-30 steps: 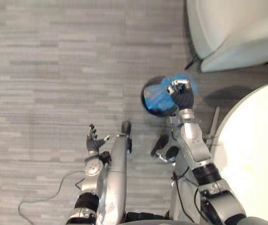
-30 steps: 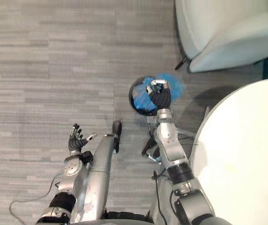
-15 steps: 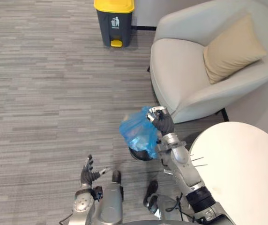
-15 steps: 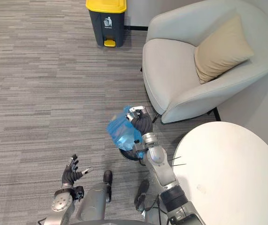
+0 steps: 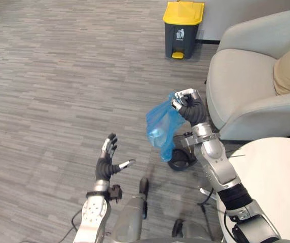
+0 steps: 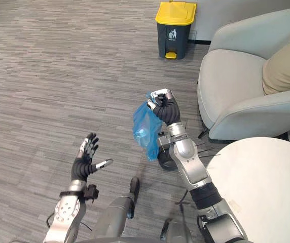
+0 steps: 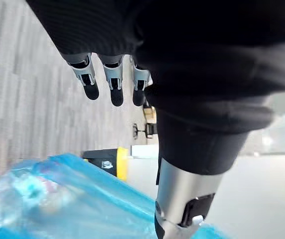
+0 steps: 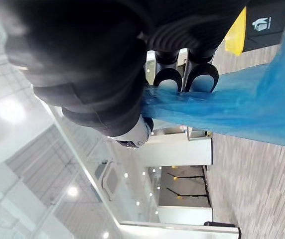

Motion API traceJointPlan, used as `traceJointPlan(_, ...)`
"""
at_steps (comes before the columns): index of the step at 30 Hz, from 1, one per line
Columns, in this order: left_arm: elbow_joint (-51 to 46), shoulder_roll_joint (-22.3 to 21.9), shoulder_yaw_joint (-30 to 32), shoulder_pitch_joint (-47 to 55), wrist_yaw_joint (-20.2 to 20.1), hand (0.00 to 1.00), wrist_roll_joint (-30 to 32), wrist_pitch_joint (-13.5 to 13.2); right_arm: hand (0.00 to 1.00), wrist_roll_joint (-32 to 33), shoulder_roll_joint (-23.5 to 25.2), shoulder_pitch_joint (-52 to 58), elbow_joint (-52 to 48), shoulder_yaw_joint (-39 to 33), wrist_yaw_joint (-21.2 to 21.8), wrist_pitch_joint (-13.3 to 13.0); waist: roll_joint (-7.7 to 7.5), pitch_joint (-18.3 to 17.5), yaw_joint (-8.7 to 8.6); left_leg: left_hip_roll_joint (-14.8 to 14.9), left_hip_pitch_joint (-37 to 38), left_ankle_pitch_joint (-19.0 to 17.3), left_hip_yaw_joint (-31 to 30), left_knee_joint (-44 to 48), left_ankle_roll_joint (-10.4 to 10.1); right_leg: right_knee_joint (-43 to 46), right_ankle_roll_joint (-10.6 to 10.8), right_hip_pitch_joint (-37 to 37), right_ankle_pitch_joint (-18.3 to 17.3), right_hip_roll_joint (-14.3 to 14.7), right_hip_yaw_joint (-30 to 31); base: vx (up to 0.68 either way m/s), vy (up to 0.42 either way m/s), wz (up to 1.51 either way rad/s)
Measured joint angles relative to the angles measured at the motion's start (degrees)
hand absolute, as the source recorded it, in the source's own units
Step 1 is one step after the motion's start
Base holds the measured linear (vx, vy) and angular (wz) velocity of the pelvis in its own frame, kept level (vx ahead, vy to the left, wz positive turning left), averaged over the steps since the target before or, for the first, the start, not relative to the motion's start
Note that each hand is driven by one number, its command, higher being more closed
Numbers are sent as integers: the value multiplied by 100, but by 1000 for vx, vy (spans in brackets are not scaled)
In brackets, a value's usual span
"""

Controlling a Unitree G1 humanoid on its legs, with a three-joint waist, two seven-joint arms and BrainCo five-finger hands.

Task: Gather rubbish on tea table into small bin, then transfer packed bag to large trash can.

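Right robot hand [image 5: 189,105]: I see it curled tight on the blue bag [image 5: 160,129] at its top.
Bag: hangs over the small bin [image 5: 179,158], near the chair [image 5: 246,86].
Feel: I guess soft, light, slippery; hold the bunched neck.
Left robot hand [image 5: 106,161]: spread wide, empty.

translucent blue bag [image 5: 161,129], yellow-lidded dark grey trash can [image 5: 183,29], grey striped carpet [image 5: 59,86]

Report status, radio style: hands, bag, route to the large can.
Right hand shut on blue bag, hanging by small bin. Left hand open, moving. No obstacle seen before yellow-lidded trash can.
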Motion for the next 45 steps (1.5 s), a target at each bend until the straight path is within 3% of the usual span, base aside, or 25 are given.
traceJointPlan(2,366,98,-138,-612,29,0,52,-50,100,64,-4,-253,110,122,121,-2,63,-64,-123,92,604,-48,17,-949,-142,-420,53,15,347,75,-116,-131,84,28)
traceJointPlan(3,658,181,-273,-953,38,0,145,-46,100,137,16,-370,222,158,202,1,111,-145,-132,136,820,119,13,-1659,-253,-708,94,9,564,183,-143,-108,100,11)
traceJointPlan(4,970,279,-385,-1245,53,0,236,-16,100,161,83,-428,334,185,246,12,32,-189,-199,106,914,419,34,-2077,-244,-950,133,19,786,190,-139,-107,109,6)
traceJointPlan(7,1350,380,-560,-1481,167,0,506,116,100,161,172,-525,434,363,361,85,-86,-257,-229,42,1040,586,147,-2319,-162,-1345,210,156,1087,199,-26,-86,100,-13)
traceJointPlan(13,1628,371,-941,-1642,250,0,1017,312,100,223,392,-784,430,676,490,92,-145,-398,-296,-16,1329,768,418,-2564,-44,-1843,298,416,1523,231,286,-113,82,-24)
traceJointPlan(18,2224,344,-1216,-2068,215,0,1203,437,100,439,410,-868,359,1124,664,114,-205,-474,-389,27,1504,1006,478,-2929,-77,-2025,261,443,1738,329,398,-100,22,-13)
traceJointPlan(23,2546,160,-1477,-2394,147,0,1318,430,100,649,428,-893,353,1739,749,339,-224,-488,-377,87,1560,1051,565,-2937,-101,-2198,232,528,1908,406,482,-74,10,-11)
traceJointPlan(24,2651,126,-1503,-2481,159,100,1320,421,100,674,427,-932,354,1812,766,380,-234,-494,-371,108,1547,1074,571,-2941,-139,-2242,221,531,1942,428,487,-53,-7,-4)
traceJointPlan(36,3101,-29,-1907,-2759,304,100,1291,398,100,629,418,-1412,630,2404,825,473,-219,-505,-369,211,1532,1144,587,-2948,-188,-2545,126,624,2123,604,520,-14,-6,-3)
traceJointPlan(37,3108,-27,-1898,-2758,358,100,1290,401,0,557,418,-1412,650,2410,826,473,-218,-505,-369,216,1532,1153,582,-2944,-202,-2554,120,628,2128,612,519,0,0,0)
traceJointPlan(45,3090,-257,-1529,-2596,636,100,1260,434,0,-413,465,-1129,701,2313,832,374,-212,-517,-383,225,1559,1161,547,-2945,-213,-2646,105,712,2149,636,503,-2,5,0)
